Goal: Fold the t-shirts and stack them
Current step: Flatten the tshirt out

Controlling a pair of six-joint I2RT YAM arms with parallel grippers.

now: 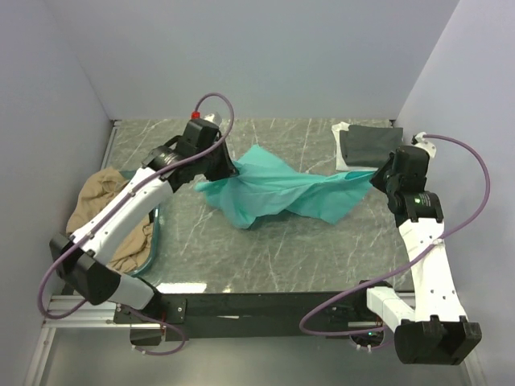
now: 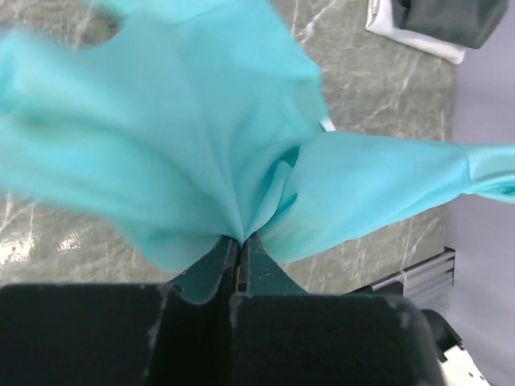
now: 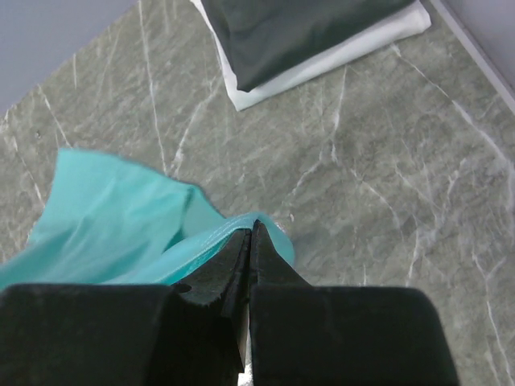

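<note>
A teal-green t-shirt hangs stretched between both arms over the middle of the table. My left gripper is shut on its left part, and in the left wrist view the cloth fans out from the pinched jaws. My right gripper is shut on the hemmed right edge of the shirt, jaws closed over it. A folded dark grey t-shirt lies on a folded white one at the back right. A tan t-shirt sits in the basket at the left.
The teal plastic basket stands at the table's left edge under my left arm. Grey walls close in the left, back and right sides. The dark front edge of the table runs between the arm bases.
</note>
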